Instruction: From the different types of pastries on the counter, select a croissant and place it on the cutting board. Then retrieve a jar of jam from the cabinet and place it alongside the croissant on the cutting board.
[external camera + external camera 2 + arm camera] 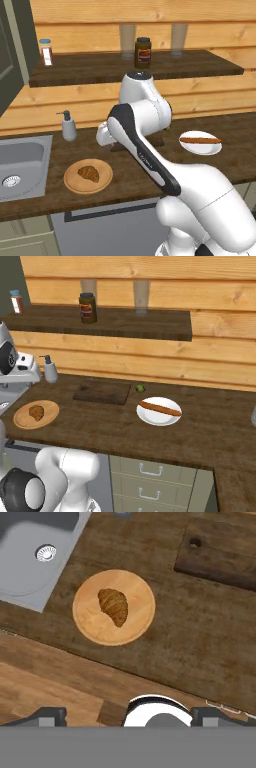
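The croissant (113, 606) is lying on a round light-wood plate (90, 624) on the dark wood-grain counter (200, 642), near its front edge and just beside the steel sink (30, 567). The cutting board (101, 391) is lying flat farther back on the counter, apart from the plate and to its right in the right base view, with nothing resting on it. A small green object (140, 388) is sitting just beside the board's right end. A white plate (159, 412) is carrying the long reddish-brown stick pastry (160, 407) and is standing to the right of the board. A soap dispenser (49, 369) is standing at the back of the counter by the sink. On the shelf (150, 326) above, a dark black-lidded jar (87, 308) and a blue-capped bottle (46, 52) are standing well apart. The pincer (127, 717) is hovering above the counter, clear of the croissant; its two fingertips (50, 716) are showing far apart at the bottom of the hand view, so it is spread wide and is gripping nothing.
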